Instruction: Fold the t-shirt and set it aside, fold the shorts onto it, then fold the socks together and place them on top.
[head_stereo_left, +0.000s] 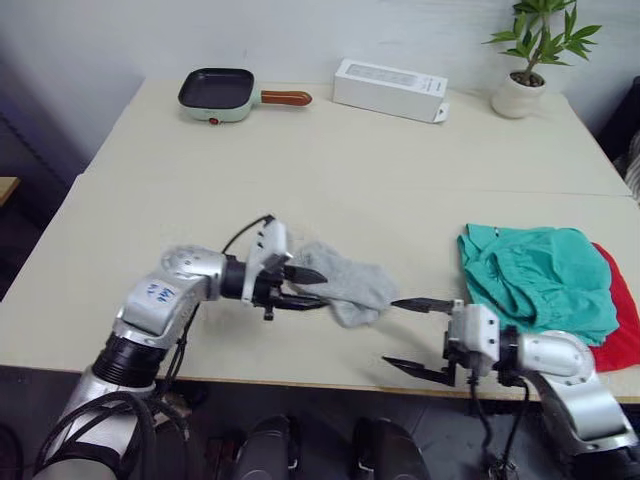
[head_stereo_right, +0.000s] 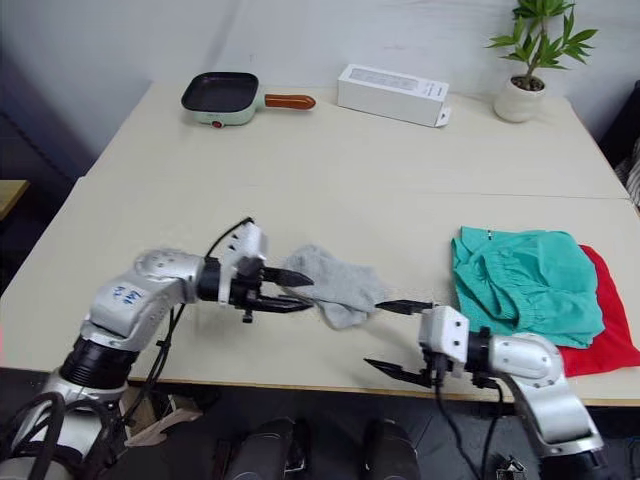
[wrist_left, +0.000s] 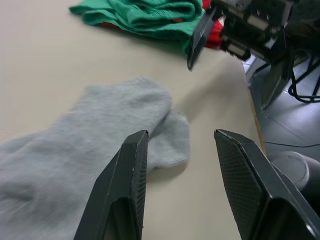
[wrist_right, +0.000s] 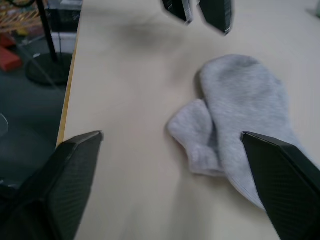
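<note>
socks (head_stereo_left: 345, 283) lie overlapped near the front edge between left gripper (head_stereo_left: 308, 287) and right gripper (head_stereo_left: 418, 338), both released, bracketing them for a pickup toward the shorts (head_stereo_left: 538, 277) stacked on the t-shirt (head_stereo_left: 622, 322) at right.

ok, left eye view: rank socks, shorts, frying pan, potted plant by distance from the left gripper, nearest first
1. socks, right at the left gripper, on its right side.
2. shorts, farther right, lying on the t-shirt.
3. frying pan, at the table's far edge.
4. potted plant, far right corner.
</note>
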